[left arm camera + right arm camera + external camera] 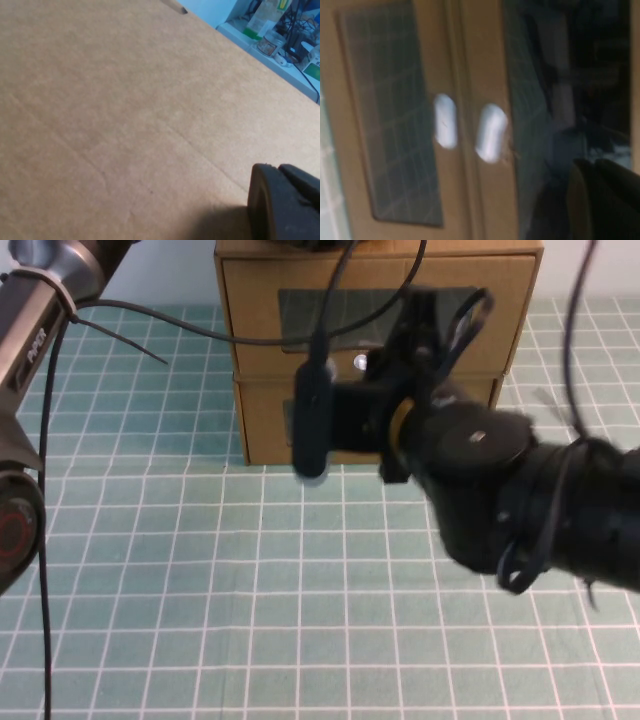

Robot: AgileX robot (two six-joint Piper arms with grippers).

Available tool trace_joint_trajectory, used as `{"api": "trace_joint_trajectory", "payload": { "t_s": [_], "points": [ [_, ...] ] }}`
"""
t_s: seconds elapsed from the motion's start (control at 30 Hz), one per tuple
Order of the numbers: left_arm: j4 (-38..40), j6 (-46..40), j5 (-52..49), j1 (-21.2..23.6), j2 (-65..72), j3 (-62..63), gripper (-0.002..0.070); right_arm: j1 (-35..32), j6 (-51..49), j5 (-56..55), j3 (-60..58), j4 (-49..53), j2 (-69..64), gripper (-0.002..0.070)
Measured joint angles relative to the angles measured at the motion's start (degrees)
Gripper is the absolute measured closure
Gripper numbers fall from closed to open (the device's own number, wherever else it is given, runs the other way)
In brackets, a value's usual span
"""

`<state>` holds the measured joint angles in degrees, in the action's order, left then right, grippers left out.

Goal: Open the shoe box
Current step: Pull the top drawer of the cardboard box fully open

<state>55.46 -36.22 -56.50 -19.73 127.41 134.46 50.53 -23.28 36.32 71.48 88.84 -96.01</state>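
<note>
**A:** Where's the target?

**B:** I've got two cardboard shoe boxes (255,325) stacked at the far middle of the counter (200,590), with their windowed fronts facing me.

**A:** Right claw?

**B:** My right claw (408,340) is close in front of the stack, up by the top one. It's closed right down.

**A:** And the left?

**B:** My left claw (285,205) is just over plain brown cardboard. I can't tell whether it's wide or narrow.

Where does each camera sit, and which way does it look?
High: raised on the robot's side, looking down at two stacked boxes; left arm, right arm show.
Left wrist: over a box top; left gripper near it.
Right wrist: facing the box fronts' white knobs; right gripper, shut, close before them.
All share the boxes.
</note>
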Motion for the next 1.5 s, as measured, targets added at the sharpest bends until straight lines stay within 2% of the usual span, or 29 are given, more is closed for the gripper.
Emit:
{"api": "trace_joint_trajectory", "payload": {
  "t_s": [0.17,0.27,0.37,0.53,0.63,0.93,1.27,1.5],
  "points": [
    [0.00,0.00,0.00,0.00,0.00,0.00,0.0680,1.39,-6.97,2.32,0.00,3.32,-3.99,0.0686],
    [0.00,0.00,0.00,0.00,0.00,0.00,0.0680,1.39,-11.03,5.68,0.00,4.69,-6.37,0.0654],
    [0.00,0.00,0.00,0.00,0.00,0.00,0.0680,1.39,-12.24,7.08,0.00,5.22,-7.73,0.0573],
    [0.00,0.00,-0.15,0.00,0.00,0.00,0.0680,0.66,-14.08,7.19,0.00,5.46,-9.68,0.0386],
    [0.00,0.00,-0.14,0.00,0.00,0.00,0.0680,-0.41,-15.37,7.31,0.39,5.46,-10.64,0.0336],
    [0.00,0.03,-0.18,0.00,0.00,0.02,0.0680,-3.65,-17.05,6.41,5.04,5.55,-13.33,0.0315],
    [0.00,0.03,-0.18,0.00,0.00,0.02,0.0680,-4.46,-17.17,1.70,7.46,5.68,-16.15,0.0315],
    [0.00,0.03,-0.18,0.00,0.00,0.02,0.0680,-5.64,-17.17,2.51,11.47,6.07,-19.13,0.0315]
  ]
}}
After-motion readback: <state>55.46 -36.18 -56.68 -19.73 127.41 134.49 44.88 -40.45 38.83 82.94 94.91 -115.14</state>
